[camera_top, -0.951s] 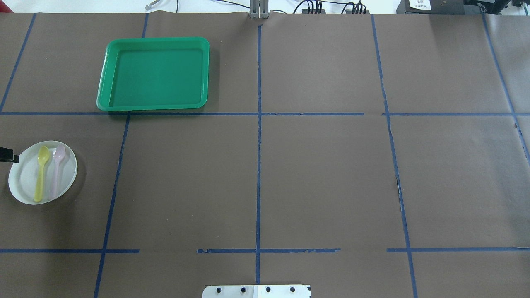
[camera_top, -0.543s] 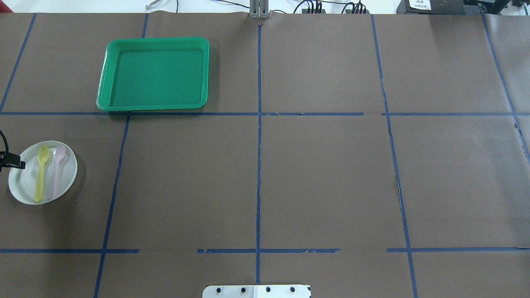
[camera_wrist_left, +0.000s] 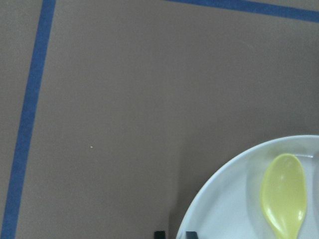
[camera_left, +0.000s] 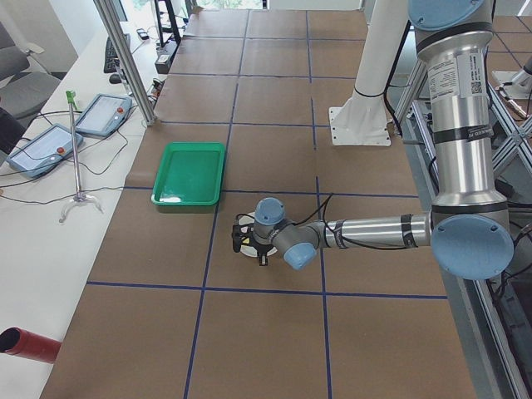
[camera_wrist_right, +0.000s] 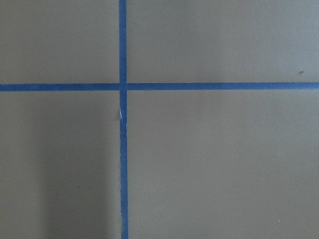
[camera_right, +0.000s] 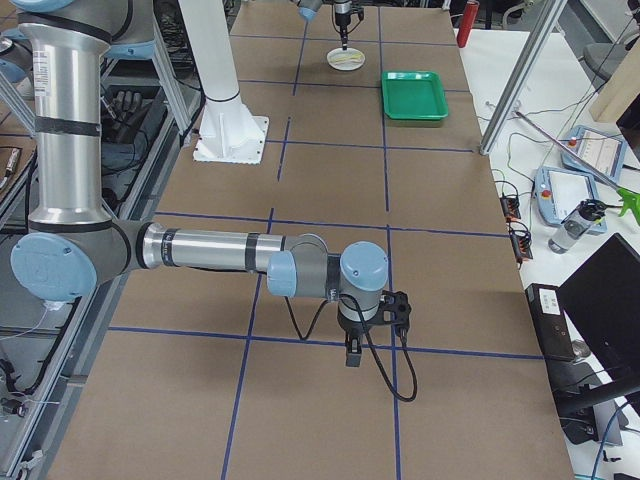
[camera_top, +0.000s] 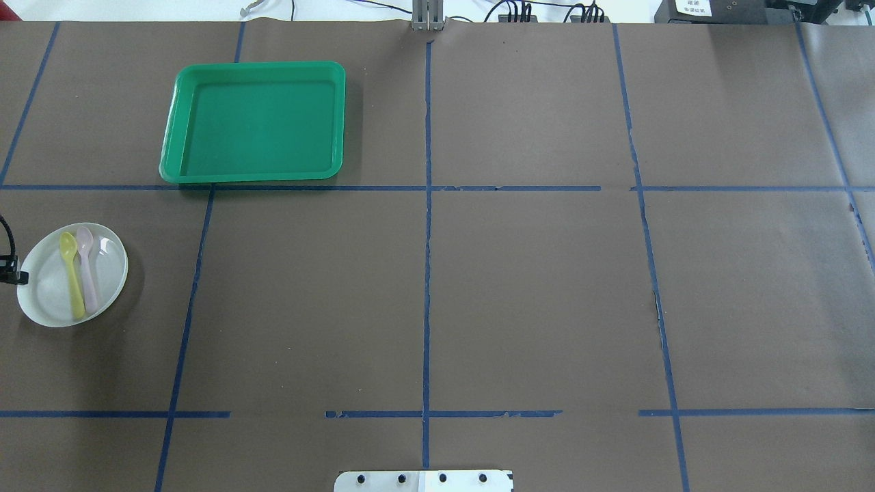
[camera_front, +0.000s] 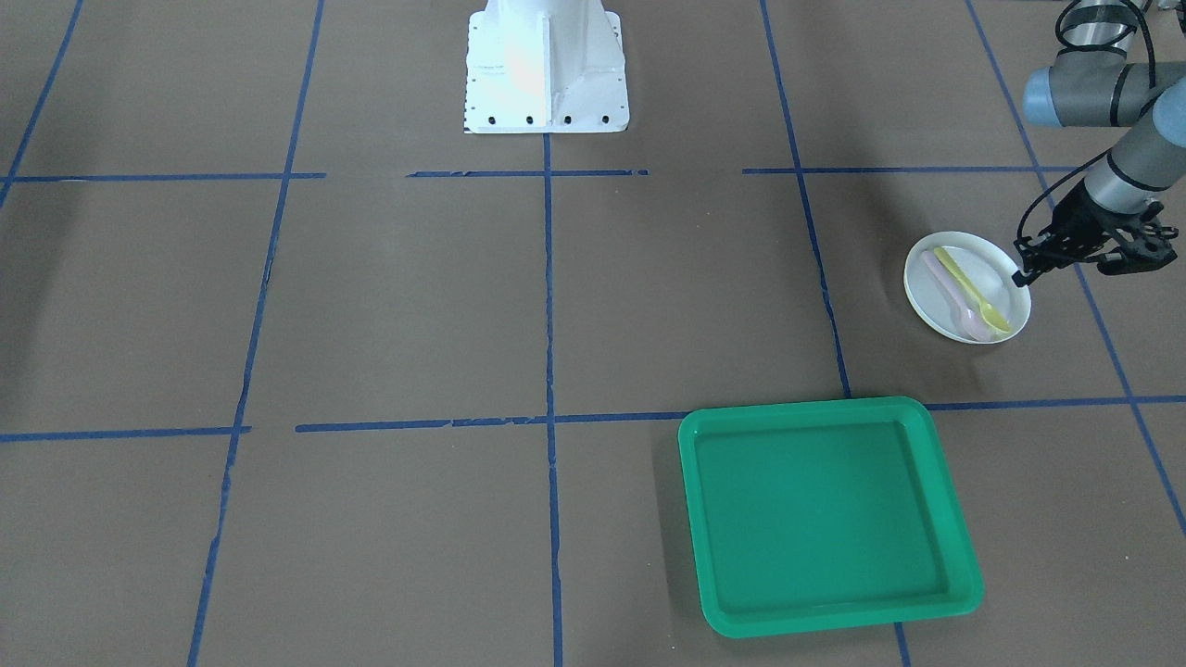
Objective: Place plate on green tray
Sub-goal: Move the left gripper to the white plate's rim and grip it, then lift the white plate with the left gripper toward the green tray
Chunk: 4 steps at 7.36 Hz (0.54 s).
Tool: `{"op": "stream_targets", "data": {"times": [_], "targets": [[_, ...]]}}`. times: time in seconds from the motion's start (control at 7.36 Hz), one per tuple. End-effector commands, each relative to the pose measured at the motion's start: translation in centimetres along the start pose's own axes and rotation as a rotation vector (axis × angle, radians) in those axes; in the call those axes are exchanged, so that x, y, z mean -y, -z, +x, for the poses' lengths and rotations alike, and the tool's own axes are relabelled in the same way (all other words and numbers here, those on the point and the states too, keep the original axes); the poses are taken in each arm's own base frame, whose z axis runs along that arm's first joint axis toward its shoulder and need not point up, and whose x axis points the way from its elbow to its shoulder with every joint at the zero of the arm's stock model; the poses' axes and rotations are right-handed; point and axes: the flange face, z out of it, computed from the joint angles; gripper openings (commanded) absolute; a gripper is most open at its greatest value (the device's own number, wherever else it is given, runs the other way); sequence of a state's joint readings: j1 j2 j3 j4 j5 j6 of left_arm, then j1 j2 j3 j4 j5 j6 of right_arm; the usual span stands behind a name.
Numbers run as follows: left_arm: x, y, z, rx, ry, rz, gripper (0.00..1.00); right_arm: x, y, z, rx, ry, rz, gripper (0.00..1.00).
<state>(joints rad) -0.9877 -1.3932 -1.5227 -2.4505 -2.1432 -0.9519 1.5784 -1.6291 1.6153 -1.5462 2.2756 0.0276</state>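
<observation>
The white plate (camera_top: 109,273) sits at the table's left edge with a yellow spoon (camera_top: 72,273) and a pink spoon (camera_top: 87,266) lying in it. My left gripper (camera_top: 17,277) is shut on the plate's left rim; it also shows in the front-facing view (camera_front: 1021,275). In the left wrist view the fingertips (camera_wrist_left: 159,234) pinch the plate's rim (camera_wrist_left: 229,209). The plate looks tilted. The green tray (camera_top: 260,65) lies empty, farther out and to the right of the plate. My right gripper (camera_right: 352,355) hangs over bare table; I cannot tell whether it is open or shut.
Brown paper with blue tape lines (camera_top: 427,205) covers the table. The white robot base (camera_front: 545,65) stands at the near middle. In the front-facing view the tray (camera_front: 825,514) lies below and left of the plate (camera_front: 996,269).
The left gripper moved onto the plate's rim and closed there. The plate has shifted away from the robot and tilted, and both spoons turned a little.
</observation>
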Motion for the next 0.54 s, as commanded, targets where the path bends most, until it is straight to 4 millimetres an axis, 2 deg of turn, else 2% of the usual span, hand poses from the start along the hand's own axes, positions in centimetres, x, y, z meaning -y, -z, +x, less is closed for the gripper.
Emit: {"op": "stream_targets", "data": {"times": [0.0,0.41], "targets": [[0.0,0.2,0.1,-0.006,-0.004,-0.002,0.00,0.0,0.0,0.0,-0.001,0.000,0.000,1.00],[-0.2,1.9,1.8,-0.063,-0.030,-0.018,0.00,0.0,0.0,0.0,-0.001,0.000,0.000,1.00]]}}
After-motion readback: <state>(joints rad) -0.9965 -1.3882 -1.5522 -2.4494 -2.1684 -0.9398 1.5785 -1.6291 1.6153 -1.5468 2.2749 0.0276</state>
